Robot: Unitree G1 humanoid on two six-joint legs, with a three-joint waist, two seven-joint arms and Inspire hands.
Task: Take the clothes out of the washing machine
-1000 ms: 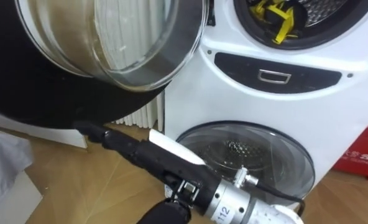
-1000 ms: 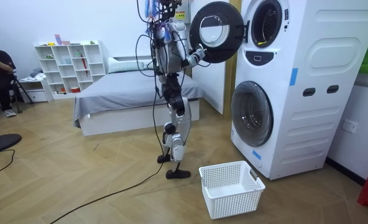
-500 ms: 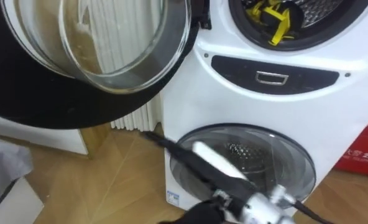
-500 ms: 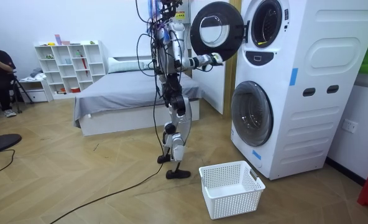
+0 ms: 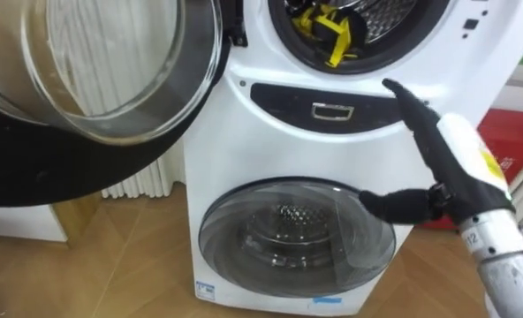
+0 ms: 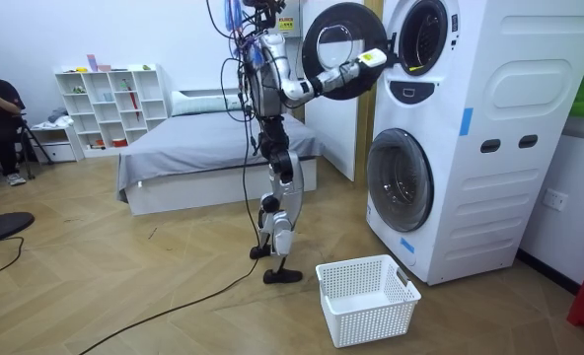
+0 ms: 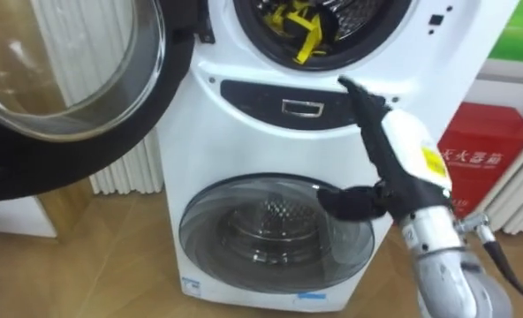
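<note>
Left eye view, closest first: right hand (image 5: 463, 168) is wide open and holding nothing, fingers straight and aimed up at the top drum (image 5: 394, 12), with the lower door (image 5: 292, 234) behind it. Further back, yellow clothes (image 5: 329, 25) sit bunched at the drum's mouth, upper door (image 5: 111, 71) swung open. They look light and floppy, maybe clingy if damp, so I'd grab a fat bunch of the near fold, not an edge.

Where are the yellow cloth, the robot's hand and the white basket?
yellow cloth (image 5: 334, 42), left eye view, hanging strip.
right hand (image 5: 463, 159), left eye view, its back.
white basket (image 6: 376, 320), room view, front wall.
</note>
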